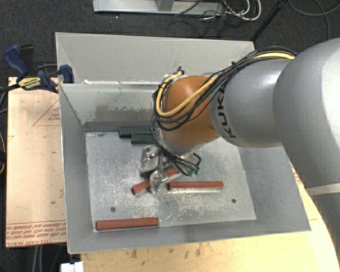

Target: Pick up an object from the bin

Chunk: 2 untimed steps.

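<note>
The short reddish-brown stick point(140, 188) lies flat on the floor of the bin point(73, 163), right at the tip of the gripper point(154, 180). It looks stiff, light and thin, so it is probably best pinched across its narrow width. Whether the gripper is released or clenched cannot be told. A longer bar point(195, 185) lies just beside the gripper, and a dark block point(135, 134) sits beyond it.

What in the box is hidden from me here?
In the camera view:
Short red piece: its middle is covered by the gripper.
Dark block at the back: its right end goes behind the arm's orange cover.
Bin floor at right: partly covered by the arm.
</note>
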Each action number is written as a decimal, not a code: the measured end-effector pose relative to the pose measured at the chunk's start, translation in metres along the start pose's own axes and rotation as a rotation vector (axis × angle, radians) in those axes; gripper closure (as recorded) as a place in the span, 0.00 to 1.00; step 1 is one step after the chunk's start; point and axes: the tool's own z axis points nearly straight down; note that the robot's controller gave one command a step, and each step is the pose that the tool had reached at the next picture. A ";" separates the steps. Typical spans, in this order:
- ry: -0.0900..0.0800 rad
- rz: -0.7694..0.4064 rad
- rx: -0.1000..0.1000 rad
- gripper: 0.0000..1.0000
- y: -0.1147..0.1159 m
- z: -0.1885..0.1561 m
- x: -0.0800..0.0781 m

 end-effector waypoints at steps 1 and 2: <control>0.000 0.001 0.000 1.00 0.000 0.000 0.000; 0.000 0.001 0.000 1.00 0.000 0.000 0.000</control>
